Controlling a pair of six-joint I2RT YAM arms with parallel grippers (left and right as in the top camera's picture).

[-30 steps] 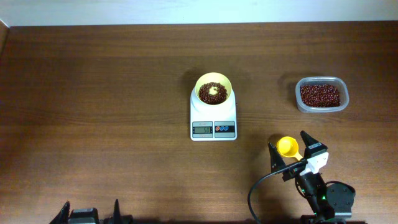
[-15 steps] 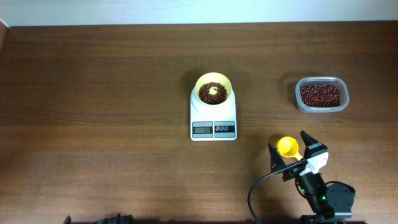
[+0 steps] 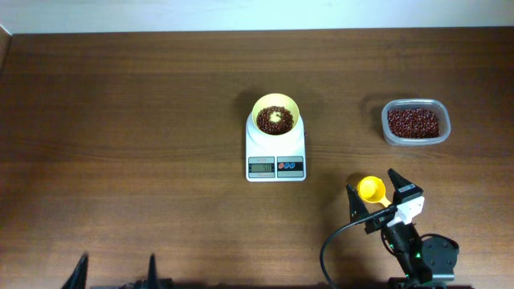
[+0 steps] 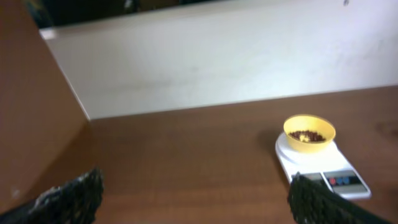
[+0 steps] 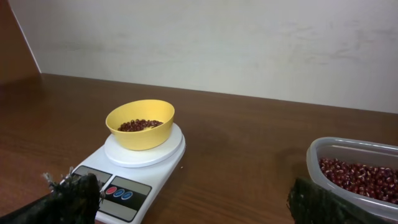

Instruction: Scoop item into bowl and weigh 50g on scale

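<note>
Over the last second only the left gripper (image 3: 116, 271) has shifted. Only slivers of it showed at the near left edge of the desk (image 3: 144, 120) a moment ago; now the tips of its two fingers poke into the overhead view, so it appears to be coming into view. Its jaws stand wide and hold nothing. The right gripper (image 3: 369, 180) has not moved. It sits near the right side with its jaws spread wide, and the small yellow scoop (image 3: 371, 189) lies below the gap between them. Whether a finger touches the scoop cannot be told. The bowl (image 3: 275, 98) sits on the far part of the scale (image 3: 275, 151) at the middle of the desk. It holds a ring of beans (image 3: 265, 122) with a pale patch of its floor showing at the centre. The clear container (image 3: 385, 123) of beans stands well apart to the far right. With the scoop down, the weighing looks finished. The display is too small to read, so the amount cannot be confirmed.
</note>
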